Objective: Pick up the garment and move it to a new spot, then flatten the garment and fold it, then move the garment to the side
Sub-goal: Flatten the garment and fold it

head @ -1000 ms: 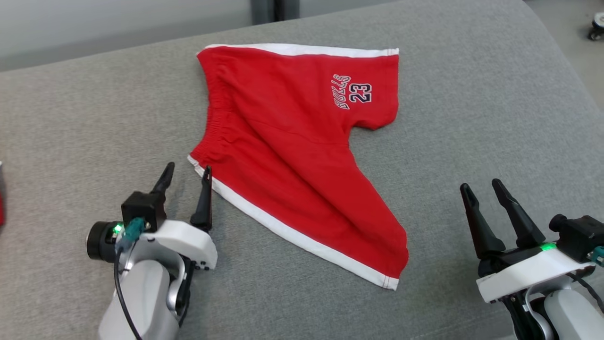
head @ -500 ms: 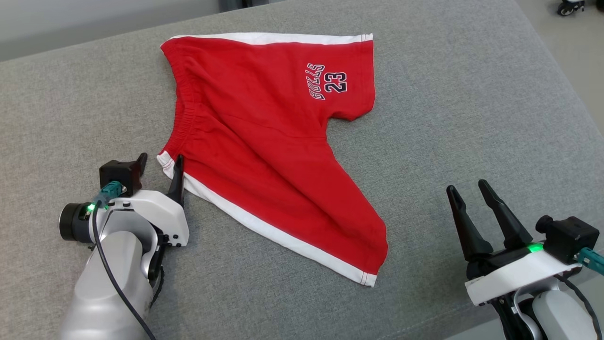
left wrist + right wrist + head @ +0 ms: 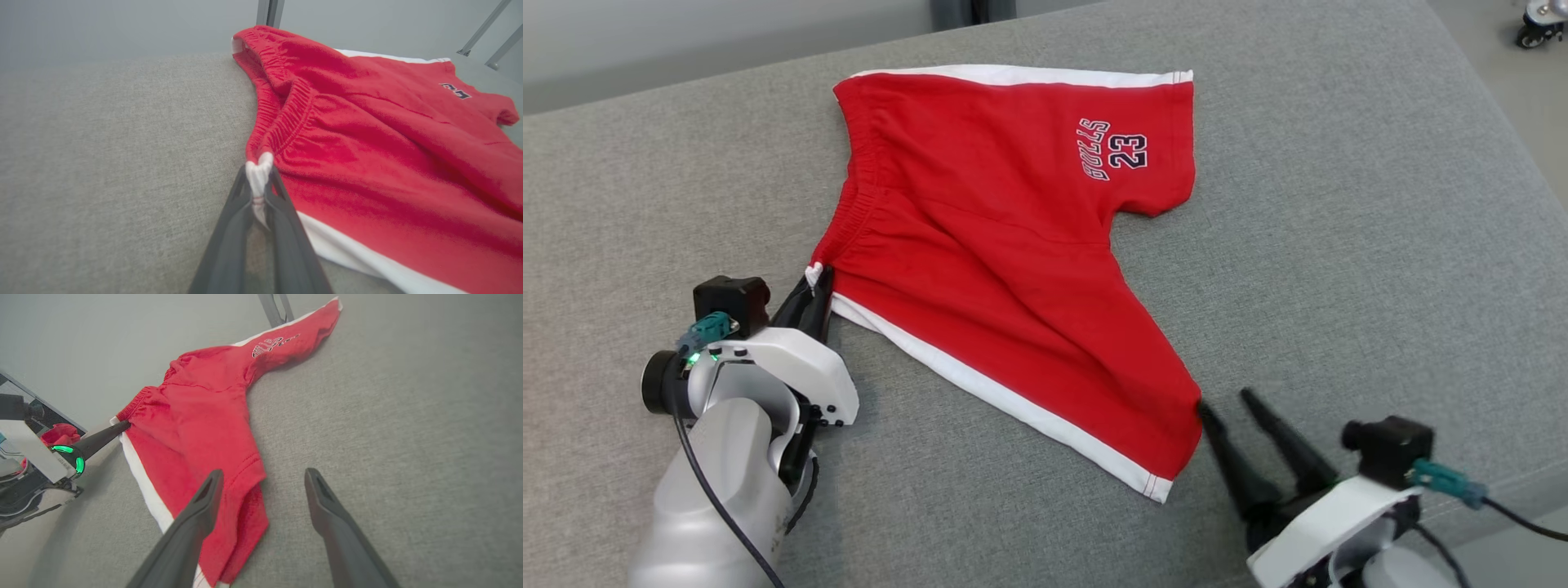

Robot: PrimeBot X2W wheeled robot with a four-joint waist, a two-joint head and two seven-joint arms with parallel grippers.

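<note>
Left pincer [image 3: 814, 279] clamped on a corner of red shorts [image 3: 1013, 269]; right pincer [image 3: 1223, 400] wide apart beside them

item: red shorts [image 3: 1013, 269], white side stripes, elastic waistband, navy "bulls 23" print on one leg. i see them spread mostly flat, legs splayed apart, on the grey fabric surface [image 3: 1339, 204].

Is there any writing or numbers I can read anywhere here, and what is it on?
"BULLS": printed on one leg of the red shorts, lying sideways in the head view.
"23": beside it on the same leg.
Small dark print on the white housing of the left gripper: too blurred to read.
</note>
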